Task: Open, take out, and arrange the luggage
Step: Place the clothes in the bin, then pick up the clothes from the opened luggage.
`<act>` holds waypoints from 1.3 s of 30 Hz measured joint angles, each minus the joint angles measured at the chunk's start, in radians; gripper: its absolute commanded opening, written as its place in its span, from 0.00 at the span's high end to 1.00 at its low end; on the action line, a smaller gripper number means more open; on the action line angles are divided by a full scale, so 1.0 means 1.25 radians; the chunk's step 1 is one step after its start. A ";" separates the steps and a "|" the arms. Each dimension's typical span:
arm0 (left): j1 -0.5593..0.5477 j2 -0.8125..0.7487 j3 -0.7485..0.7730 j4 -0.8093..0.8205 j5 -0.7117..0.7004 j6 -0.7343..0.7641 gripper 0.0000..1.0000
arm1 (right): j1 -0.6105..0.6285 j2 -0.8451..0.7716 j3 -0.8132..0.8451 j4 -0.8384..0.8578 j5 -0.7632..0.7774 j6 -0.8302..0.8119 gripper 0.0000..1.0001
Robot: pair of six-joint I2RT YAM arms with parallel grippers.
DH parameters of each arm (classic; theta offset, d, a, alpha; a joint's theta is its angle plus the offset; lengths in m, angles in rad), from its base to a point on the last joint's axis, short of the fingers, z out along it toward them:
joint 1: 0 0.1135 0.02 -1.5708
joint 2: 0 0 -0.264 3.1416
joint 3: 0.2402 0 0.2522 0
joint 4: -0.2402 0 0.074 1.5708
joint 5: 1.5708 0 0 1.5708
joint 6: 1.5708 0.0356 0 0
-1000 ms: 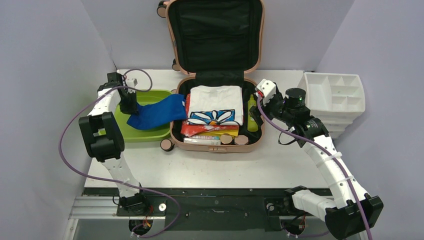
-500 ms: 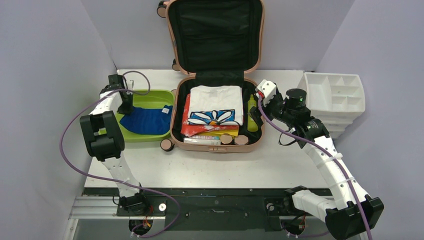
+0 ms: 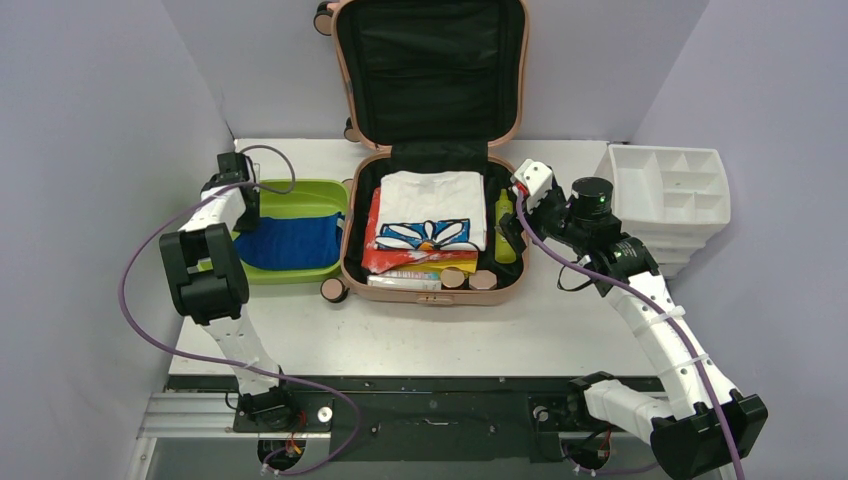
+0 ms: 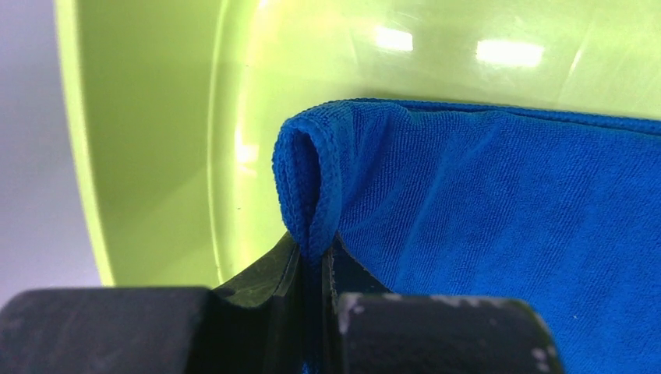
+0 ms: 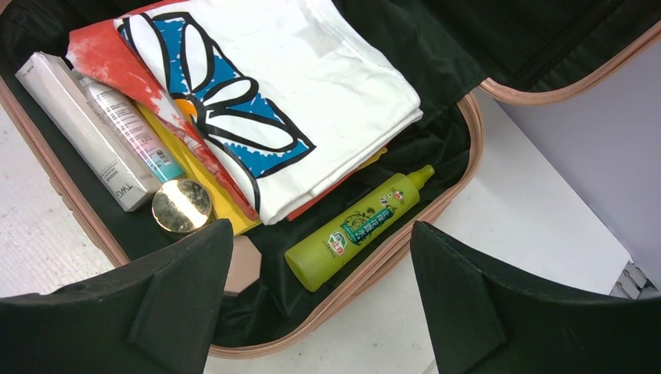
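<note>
One item is out: the blue towel (image 3: 285,243), draped over the tub's rim a second ago, now lies flat inside the green tub (image 3: 300,188), my left claw (image 4: 312,261) still pinched narrow on its hem. My right claw (image 5: 316,234) hangs wide above the green bottle (image 5: 355,226). The luggage (image 3: 430,295) lies open mid-worktop (image 3: 450,330), lid (image 3: 430,70) upright at the far side, wheels (image 3: 332,289) pointing left, its wheel-to-top axis running left to right.
</note>
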 measured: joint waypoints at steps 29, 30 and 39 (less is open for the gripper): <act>0.013 -0.088 0.002 0.002 -0.017 -0.034 0.04 | 0.000 0.000 -0.008 0.005 -0.014 0.011 0.17; 0.012 -0.105 0.002 0.001 -0.003 -0.034 0.04 | 0.000 0.000 -0.008 0.005 -0.014 0.011 0.15; -0.106 -0.313 0.009 -0.003 0.181 -0.019 0.04 | 0.001 0.002 -0.008 -0.013 -0.012 -0.022 0.13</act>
